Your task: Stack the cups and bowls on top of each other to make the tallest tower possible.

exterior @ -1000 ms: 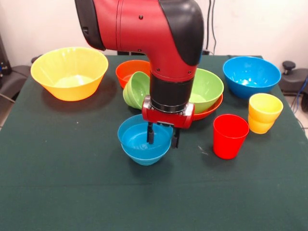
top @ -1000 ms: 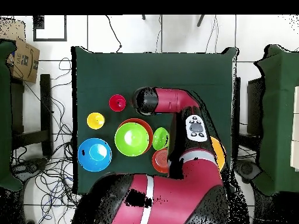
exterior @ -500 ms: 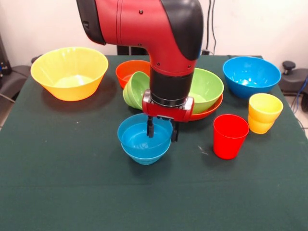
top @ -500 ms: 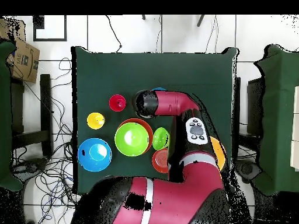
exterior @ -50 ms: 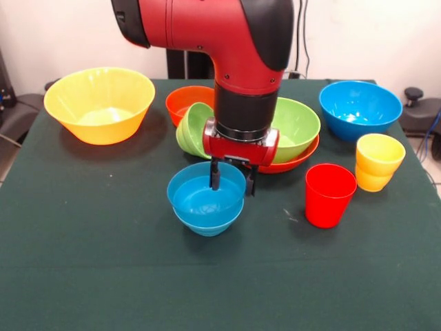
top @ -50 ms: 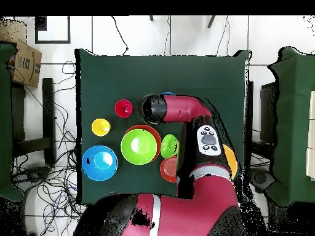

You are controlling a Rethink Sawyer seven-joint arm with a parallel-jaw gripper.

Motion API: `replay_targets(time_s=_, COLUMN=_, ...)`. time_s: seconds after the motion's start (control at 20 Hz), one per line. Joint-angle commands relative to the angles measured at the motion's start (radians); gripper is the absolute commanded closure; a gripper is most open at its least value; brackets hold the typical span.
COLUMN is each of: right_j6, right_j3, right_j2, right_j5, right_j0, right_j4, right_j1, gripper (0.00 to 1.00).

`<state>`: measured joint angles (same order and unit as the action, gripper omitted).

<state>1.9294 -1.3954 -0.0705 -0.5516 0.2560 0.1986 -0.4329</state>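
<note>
Hanging vertically, end effector (exterior @ -50 ms: 231,184) open astride small blue bowl (exterior @ -50 ms: 206,204) rim

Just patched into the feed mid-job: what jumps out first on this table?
The red and black arm fills the middle of the front view, its gripper straddling the rim of a small blue bowl, one finger inside and one outside. Behind it a large green bowl sits nested in a red-orange one, and a big orange-yellow bowl stands alone at the far left corner.

One camera stood close across the tabletop (exterior @ -50 ms: 83,276), facing the arm (exterior @ -50 ms: 234,55). Another looked straight down from high overhead. Both took in the green tabletop (top @ -50 ms: 184,74).
</note>
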Motion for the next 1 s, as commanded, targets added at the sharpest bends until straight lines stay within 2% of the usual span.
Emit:
replay_targets(time_s=0.05, right_j6=0.053, right_j3=-0.041, right_j2=-0.063, right_j5=0.009, right_j0=0.001, right_j4=-0.006, right_j1=-0.011, gripper=0.0)
replay_targets(time_s=0.5, right_j6=0.061, right_j3=-0.055, right_j2=-0.06, right_j5=-0.017, right_j0=-0.007, right_j4=-0.015, right_j1=-0.041, gripper=0.0)
replay_targets(time_s=1.0, right_j6=0.101, right_j3=-0.115, right_j2=-0.034, right_j5=-0.034, right_j0=-0.036, right_j4=-0.021, right_j1=-0.101, gripper=0.0)
